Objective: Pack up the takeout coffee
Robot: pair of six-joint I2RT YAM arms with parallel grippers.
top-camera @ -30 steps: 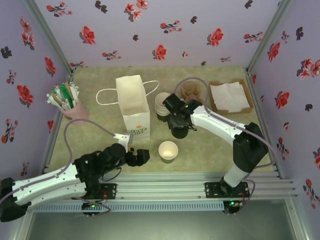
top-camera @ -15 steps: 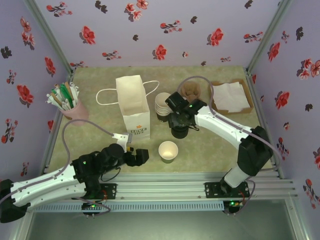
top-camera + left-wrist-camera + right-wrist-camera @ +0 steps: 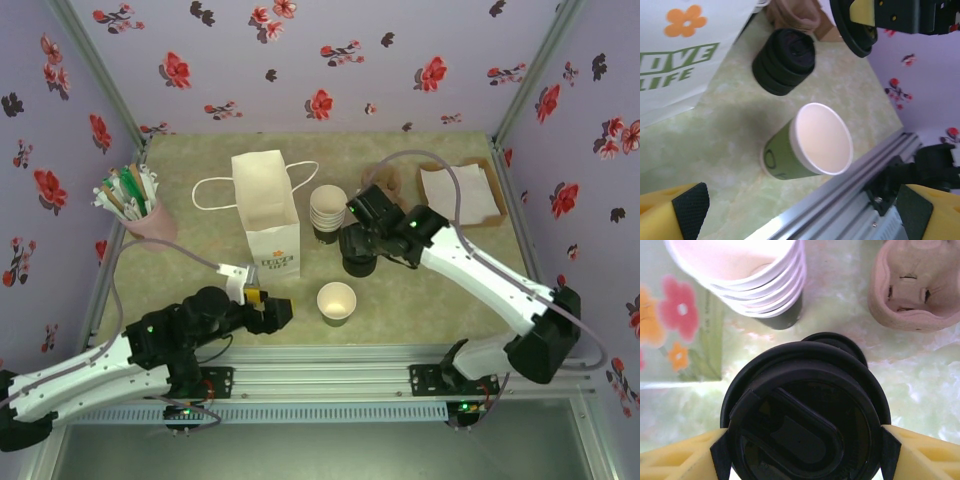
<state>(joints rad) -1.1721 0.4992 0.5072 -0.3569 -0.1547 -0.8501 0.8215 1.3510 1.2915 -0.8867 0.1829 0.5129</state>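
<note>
The takeout coffee cup (image 3: 336, 302) stands upright and lidless near the table's front edge; its outer wall is green and its inside cream (image 3: 821, 138). My left gripper (image 3: 272, 313) hangs open just left of the cup, and its two yellow fingers sit apart at the bottom corners of the left wrist view (image 3: 800, 212). My right gripper (image 3: 358, 243) is shut on a round black lid (image 3: 805, 412), held by its rim between both pads a little above the stack of black lids (image 3: 358, 266). That held lid (image 3: 856, 31) also shows at the top of the left wrist view.
A white paper bag (image 3: 268, 215) stands open left of a stack of nested cups (image 3: 325, 208). A brown cup carrier (image 3: 917, 285) and a tray of napkins (image 3: 460, 195) sit at the back right. A pink cup of straws (image 3: 135, 205) is at far left. A metal rail (image 3: 340, 360) runs along the front.
The right arm's elbow swung out to the right while its gripper, holding the lid, shifted slightly right over the lid stack. The left arm rose a little.
</note>
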